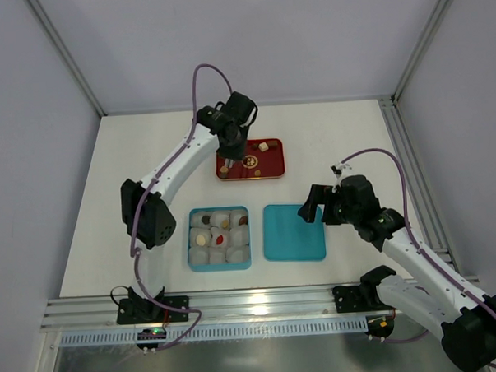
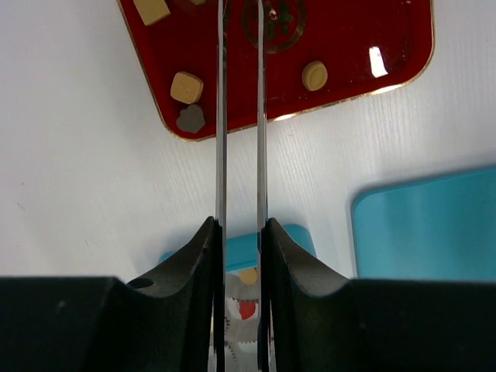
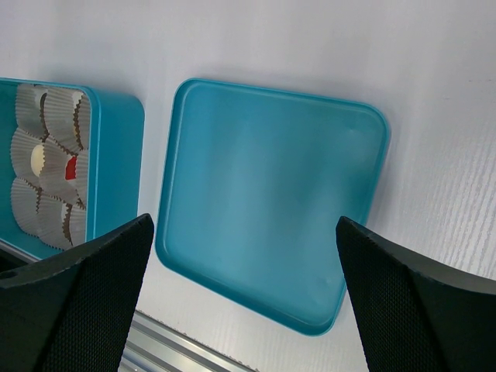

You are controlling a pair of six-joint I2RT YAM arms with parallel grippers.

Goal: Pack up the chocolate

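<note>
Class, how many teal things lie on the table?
2: the teal box, holding paper cups, and the shallow teal lid flat beside it on its right, not touching. None seems hidden.

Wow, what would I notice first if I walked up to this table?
Probably the shiny red tray at the far middle of the table, with little chocolate pieces on it and the left gripper over it. Nearer the arms sit a teal box of white paper cups and a flat teal lid, with the right gripper wide open over the lid.
</note>
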